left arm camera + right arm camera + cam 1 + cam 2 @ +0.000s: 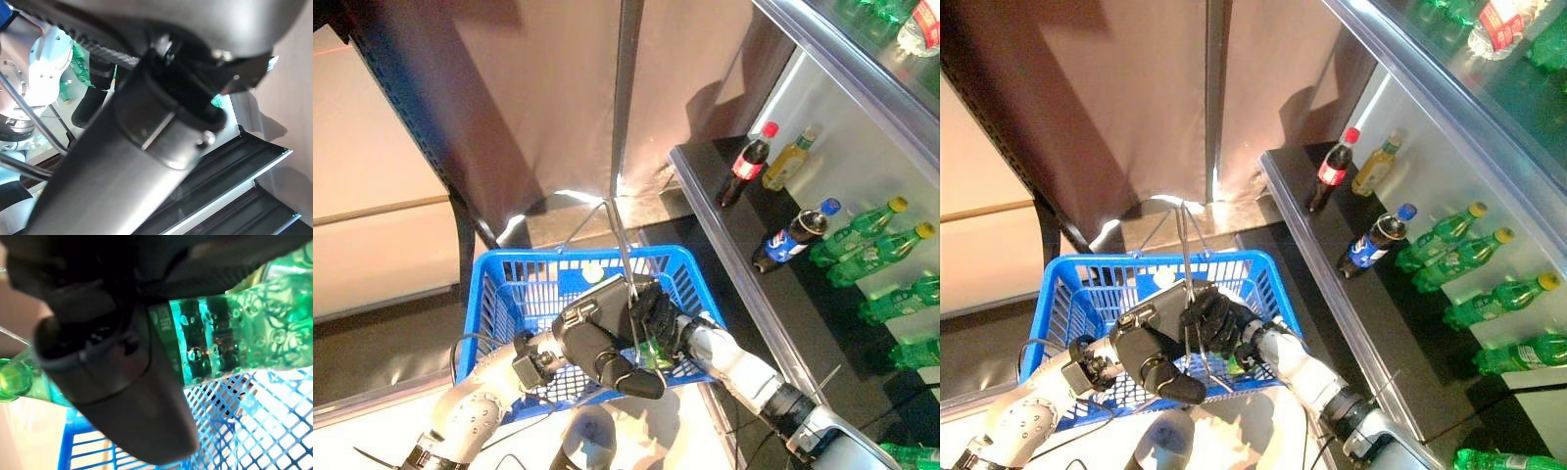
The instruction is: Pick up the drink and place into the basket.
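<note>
Holding: the right hand [654, 315] had its dark fingers curled round a green plastic drink bottle [230, 347], above the basket's inside near its front wall.
Basket: a blue plastic mesh shopping basket [514, 279] hung by its thin wire handles [625, 257].
Left hand: the left hand [597, 343] sat at those handles; whether its fingers clasped them could not be told.
Shelf: 2 dark cola bottles [744, 166] and several green bottles [862, 240] stood or lay on the black refrigerated shelf [783, 294], well apart from the basket.
</note>
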Robot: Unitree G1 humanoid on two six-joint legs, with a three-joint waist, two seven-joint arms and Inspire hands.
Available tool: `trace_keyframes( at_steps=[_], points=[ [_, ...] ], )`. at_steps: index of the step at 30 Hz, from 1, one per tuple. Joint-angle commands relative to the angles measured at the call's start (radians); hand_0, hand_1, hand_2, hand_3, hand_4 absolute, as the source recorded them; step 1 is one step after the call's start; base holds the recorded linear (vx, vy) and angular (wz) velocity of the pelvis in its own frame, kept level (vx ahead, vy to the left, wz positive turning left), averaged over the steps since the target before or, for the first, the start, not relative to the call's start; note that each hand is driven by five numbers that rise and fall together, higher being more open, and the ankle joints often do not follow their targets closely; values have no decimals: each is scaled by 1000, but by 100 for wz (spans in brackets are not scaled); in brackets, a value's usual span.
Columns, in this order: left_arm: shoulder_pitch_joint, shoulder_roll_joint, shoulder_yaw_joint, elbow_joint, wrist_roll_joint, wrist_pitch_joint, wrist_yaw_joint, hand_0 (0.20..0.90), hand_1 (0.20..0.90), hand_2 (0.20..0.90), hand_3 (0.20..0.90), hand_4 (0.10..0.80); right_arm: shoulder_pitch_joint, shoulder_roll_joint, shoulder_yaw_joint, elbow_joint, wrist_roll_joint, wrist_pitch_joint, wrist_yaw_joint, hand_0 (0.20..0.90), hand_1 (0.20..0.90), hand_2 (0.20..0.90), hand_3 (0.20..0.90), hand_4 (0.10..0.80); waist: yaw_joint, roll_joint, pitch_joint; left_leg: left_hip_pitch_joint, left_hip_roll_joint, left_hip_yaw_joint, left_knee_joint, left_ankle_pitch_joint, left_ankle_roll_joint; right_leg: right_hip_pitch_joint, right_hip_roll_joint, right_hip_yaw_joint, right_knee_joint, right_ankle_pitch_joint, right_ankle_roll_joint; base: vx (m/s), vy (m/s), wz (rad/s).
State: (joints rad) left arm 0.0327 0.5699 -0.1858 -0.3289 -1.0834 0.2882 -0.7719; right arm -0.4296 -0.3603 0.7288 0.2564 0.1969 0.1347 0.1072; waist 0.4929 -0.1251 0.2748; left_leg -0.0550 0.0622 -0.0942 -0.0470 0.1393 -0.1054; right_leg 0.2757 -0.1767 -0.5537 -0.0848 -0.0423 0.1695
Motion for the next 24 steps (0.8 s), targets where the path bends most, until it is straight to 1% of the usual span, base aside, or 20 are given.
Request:
trace_keyframes(
  at_steps=[1,8,12,15,24],
  points=[
    [-200,-125,-77,-289,-153,-146,-191,300,300,300,200,100,-118,14,54,-112,-77,-67,11,300,300,300,200,100,12,26,-223,63,20,-73,-40,-30,-4,-34,16,-17,119,-3,-68,0,0,0],
    [-220,-129,-90,-290,-152,-139,-196,300,300,300,200,100,-179,20,97,-114,-201,-56,45,300,300,300,200,100,17,23,-224,66,18,-78,-40,-32,-4,-30,16,-17,119,-5,-67,0,0,0],
    [-233,-131,-104,-290,-149,-148,-195,300,300,300,200,100,-210,33,119,-109,-249,-45,63,300,300,300,200,100,19,24,-225,65,18,-78,-39,-33,-4,-30,15,-18,120,-6,-68,0,0,0],
    [-249,-135,-110,-291,-150,-147,-198,300,300,300,200,100,-232,47,134,-92,-300,-56,77,300,300,300,200,100,23,22,-228,65,17,-82,-39,-33,-4,-29,16,-19,120,-7,-68,0,0,0],
    [-269,-137,-119,-298,-166,-137,-206,300,300,300,200,100,-265,75,174,-41,-339,-76,94,300,300,300,200,100,38,18,-235,64,13,-95,-39,-35,-4,-23,18,-25,117,-10,-70,0,0,0]
  ],
)
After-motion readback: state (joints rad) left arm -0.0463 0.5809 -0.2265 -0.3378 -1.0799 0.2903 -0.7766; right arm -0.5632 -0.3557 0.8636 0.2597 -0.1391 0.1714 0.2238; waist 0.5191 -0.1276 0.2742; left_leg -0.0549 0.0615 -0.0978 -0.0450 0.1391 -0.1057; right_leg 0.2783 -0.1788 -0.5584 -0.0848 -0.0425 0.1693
